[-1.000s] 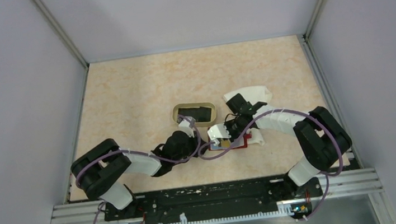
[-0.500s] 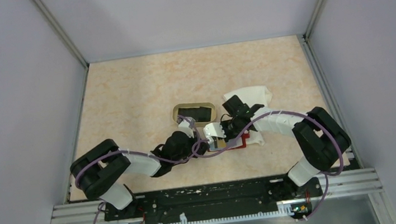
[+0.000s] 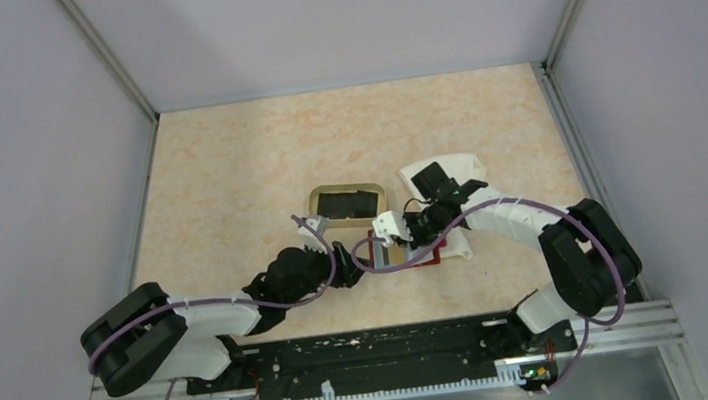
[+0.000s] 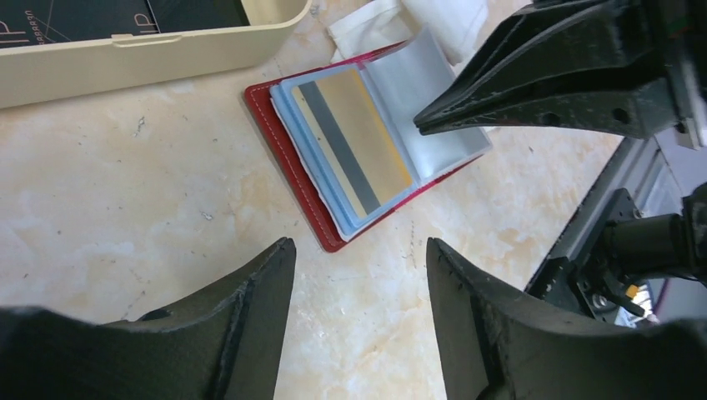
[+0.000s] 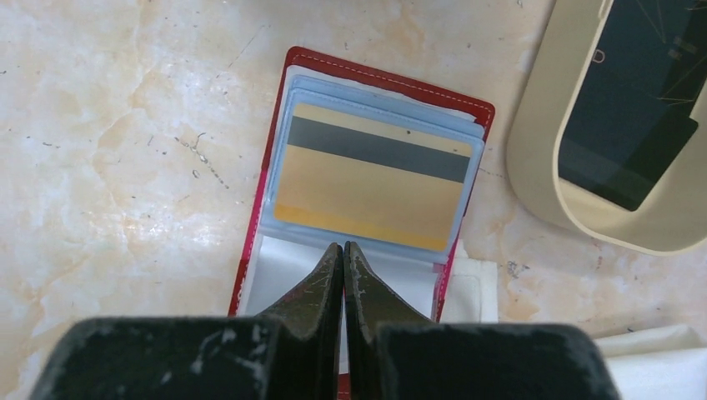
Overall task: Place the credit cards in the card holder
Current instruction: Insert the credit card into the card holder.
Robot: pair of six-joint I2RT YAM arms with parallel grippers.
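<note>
The red card holder (image 5: 275, 150) lies open on the table, also in the left wrist view (image 4: 275, 125) and the top view (image 3: 437, 255). A yellow card (image 5: 367, 192) with a dark stripe sits in its clear blue-edged sleeve (image 4: 354, 137). My right gripper (image 5: 343, 247) is shut, its tips hovering above the near clear sleeve of the holder (image 3: 411, 242). My left gripper (image 4: 358, 246) is open and empty, just left of the holder above bare table (image 3: 345, 261). Black cards (image 5: 629, 100) lie in the tan tray.
The tan oval tray (image 3: 315, 204) stands just behind the holder, also seen in the left wrist view (image 4: 125, 58) and the right wrist view (image 5: 538, 167). A white cloth (image 3: 452, 167) lies behind and under the holder's right side (image 4: 442, 21).
My left arm has drawn back to the left and higher, taking its open gripper off the holder. My right gripper has risen above the holder, shifting slightly.
</note>
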